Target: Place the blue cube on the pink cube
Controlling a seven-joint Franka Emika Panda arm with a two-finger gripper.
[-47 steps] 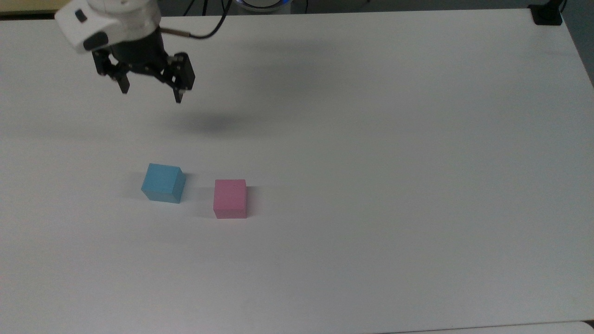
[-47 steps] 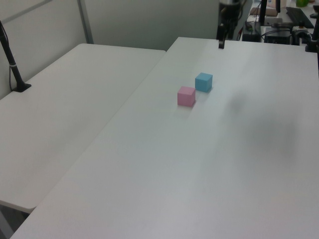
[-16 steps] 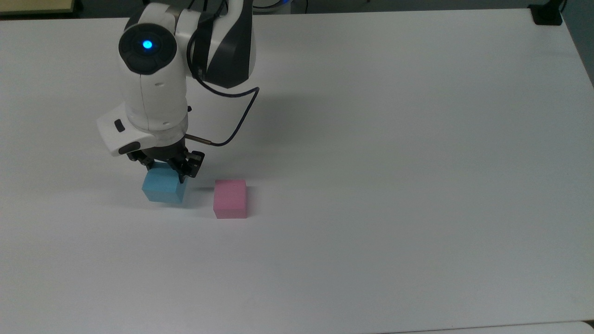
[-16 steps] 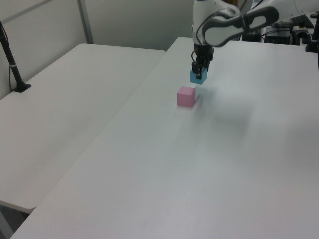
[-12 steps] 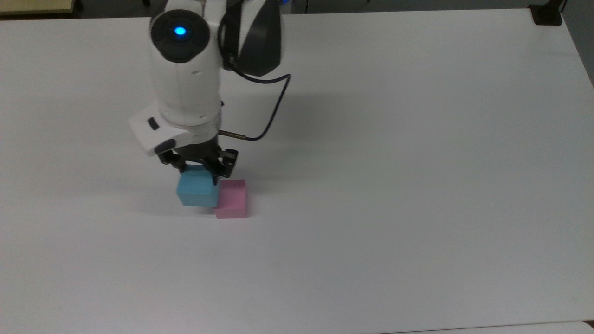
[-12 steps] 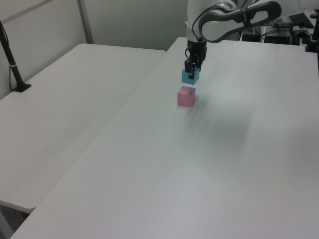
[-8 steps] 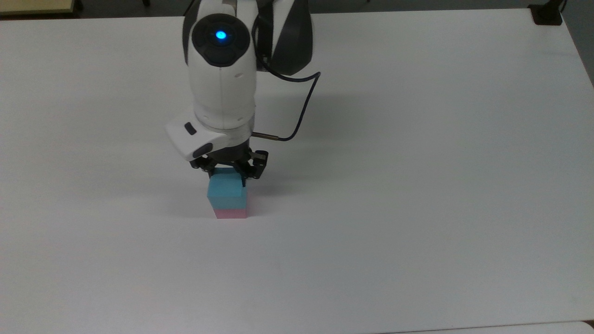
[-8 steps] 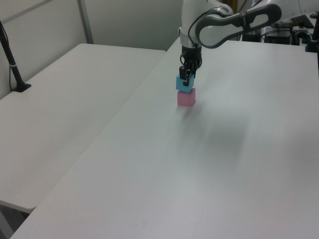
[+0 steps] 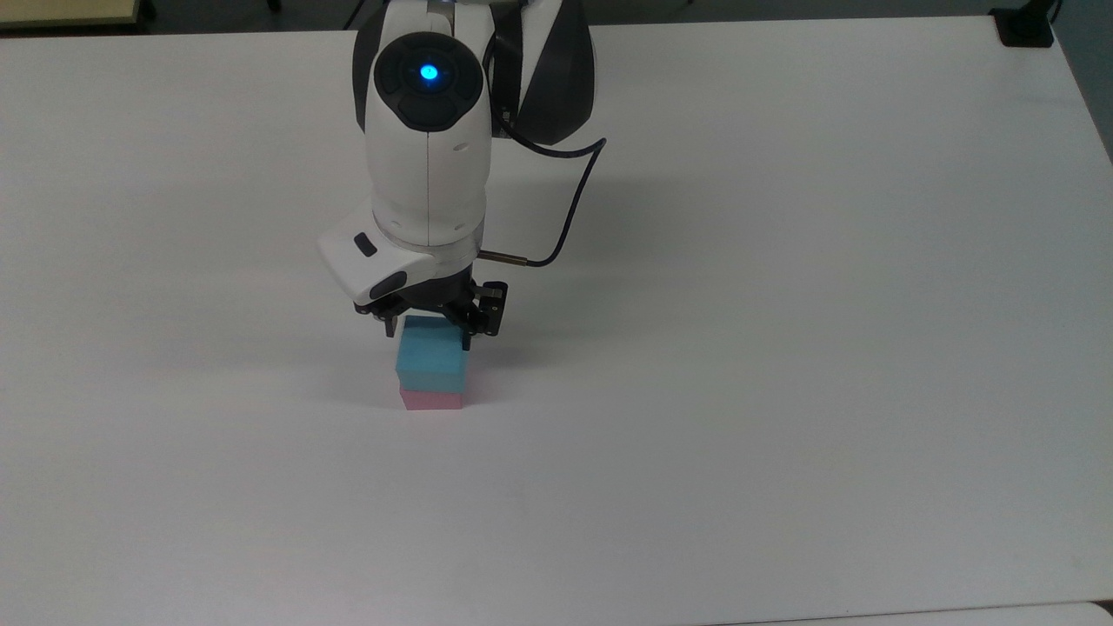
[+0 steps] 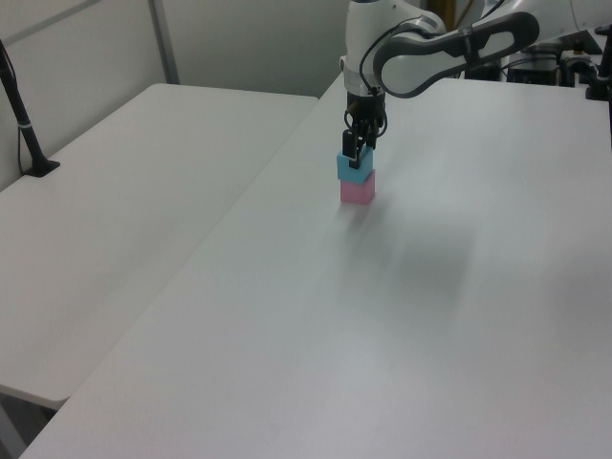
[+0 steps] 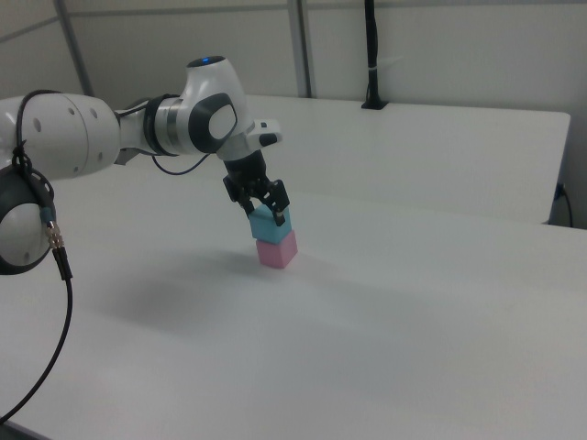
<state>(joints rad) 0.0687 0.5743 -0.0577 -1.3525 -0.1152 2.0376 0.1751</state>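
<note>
The blue cube [image 9: 432, 365] rests on top of the pink cube [image 9: 432, 401] near the middle of the white table [image 9: 783, 348], slightly skewed on it. My gripper [image 9: 430, 335] hangs straight over the stack, open, its fingers standing on either side of the blue cube's upper part with a small gap. In the left view the blue cube [image 10: 354, 170] tops the pink cube [image 10: 358, 191] under the gripper [image 10: 354, 157]. The right view shows the blue cube [image 11: 273, 223], the pink cube [image 11: 277, 250] and the gripper [image 11: 264, 209] the same way.
A black cable [image 9: 569, 217] loops from the wrist towards the top view's right. A black clamp base [image 9: 1026, 26] sits at the table's far right corner. A black post [image 10: 24, 120] stands on the neighbouring table in the left view.
My gripper took hold of the blue cube, lifted it, carried it to the top view's right and set it down on the pink cube. Its fingers have now spread apart.
</note>
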